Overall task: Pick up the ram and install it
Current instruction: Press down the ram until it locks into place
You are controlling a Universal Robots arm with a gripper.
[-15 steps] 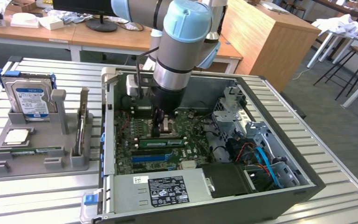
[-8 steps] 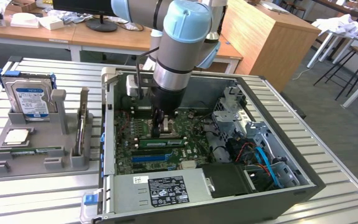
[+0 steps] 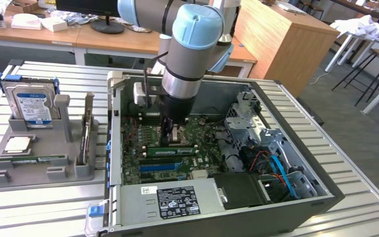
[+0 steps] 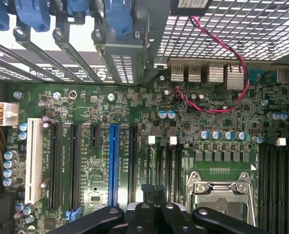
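Observation:
My gripper [image 3: 168,136] hangs low inside the open PC case, shut with nothing between its fingers. In the wrist view the closed gripper [image 4: 154,191] sits over the motherboard [image 4: 149,122], beside the CPU socket [image 4: 222,192]. A green ram stick [image 3: 171,149] stands seated in a motherboard slot just in front of the gripper, apart from it. A like green stick [image 3: 30,159] lies flat in the grey holder [image 3: 38,175] at the exterior view's left. I cannot tell which of the two is the task's ram.
The case walls [image 3: 295,123] surround the board, with the power supply [image 3: 176,197] at the front and drive cages [image 3: 252,123] on the exterior view's right. The holder also carries a hard drive [image 3: 33,101] and an upright card [image 3: 86,131]. Black memory slots [image 4: 276,185] lie beside the socket.

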